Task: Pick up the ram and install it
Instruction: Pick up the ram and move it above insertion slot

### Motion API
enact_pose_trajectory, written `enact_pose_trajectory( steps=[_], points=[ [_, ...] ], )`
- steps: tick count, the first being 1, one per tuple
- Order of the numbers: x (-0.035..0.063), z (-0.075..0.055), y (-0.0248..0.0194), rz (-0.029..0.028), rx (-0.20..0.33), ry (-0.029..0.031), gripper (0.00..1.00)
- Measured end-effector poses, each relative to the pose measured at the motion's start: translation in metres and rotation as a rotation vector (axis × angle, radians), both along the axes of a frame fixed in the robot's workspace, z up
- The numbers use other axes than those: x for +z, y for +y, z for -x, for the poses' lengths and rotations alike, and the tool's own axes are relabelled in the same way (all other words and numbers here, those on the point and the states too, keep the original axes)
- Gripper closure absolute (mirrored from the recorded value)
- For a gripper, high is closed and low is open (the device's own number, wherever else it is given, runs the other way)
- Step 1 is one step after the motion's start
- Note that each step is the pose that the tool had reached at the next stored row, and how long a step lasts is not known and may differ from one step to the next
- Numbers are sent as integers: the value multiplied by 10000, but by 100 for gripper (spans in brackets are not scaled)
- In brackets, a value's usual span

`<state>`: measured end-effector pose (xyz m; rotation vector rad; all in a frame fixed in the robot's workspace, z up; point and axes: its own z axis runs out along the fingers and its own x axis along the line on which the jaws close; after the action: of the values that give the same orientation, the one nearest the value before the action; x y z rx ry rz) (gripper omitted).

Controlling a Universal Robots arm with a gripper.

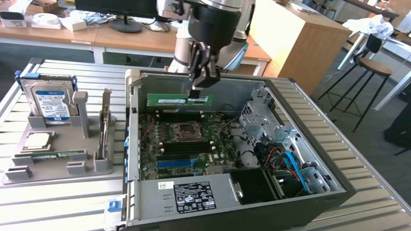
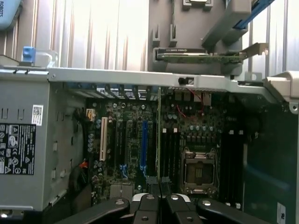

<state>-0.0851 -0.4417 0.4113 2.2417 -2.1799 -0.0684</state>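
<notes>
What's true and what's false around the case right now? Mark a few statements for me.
1. The gripper is shut on one end of the ram. True.
2. The ram is seated in a slot. False: it hangs above the motherboard, inside the open computer case.
3. The hard drive stands upright in the grey holder, outside the case. True.
4. The grey holder sits on the exterior view's right of the case. False: it is on the exterior view's left.
</notes>
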Motion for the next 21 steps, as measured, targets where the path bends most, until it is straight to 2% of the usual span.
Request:
enact_pose_trajectory(
  steps=[21],
  points=[
    [-22, -487, 0, 0, -2, 0, 89]
  ],
)
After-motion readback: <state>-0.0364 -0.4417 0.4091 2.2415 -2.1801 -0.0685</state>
